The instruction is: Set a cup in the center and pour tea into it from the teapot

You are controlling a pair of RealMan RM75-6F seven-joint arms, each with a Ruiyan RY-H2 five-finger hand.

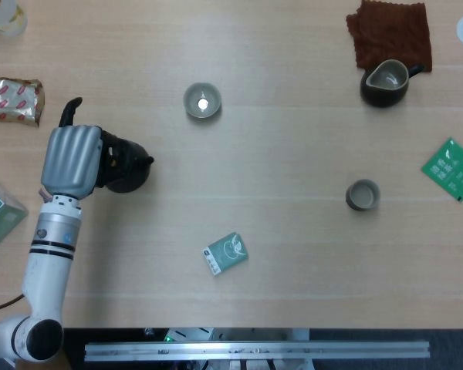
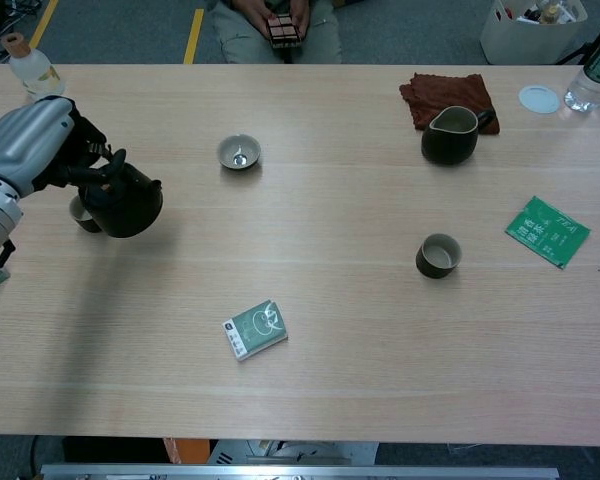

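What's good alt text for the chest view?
The robot's left hand grips a dark teapot at the left of a wooden table. Three small cups, a dark pitcher on a brown cloth, and two green packets lie around.

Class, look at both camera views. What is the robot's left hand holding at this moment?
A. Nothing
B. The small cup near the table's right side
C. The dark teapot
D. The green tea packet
C. The left hand grips the dark teapot at the table's left side, while the green tea packet and the small cup sit untouched.
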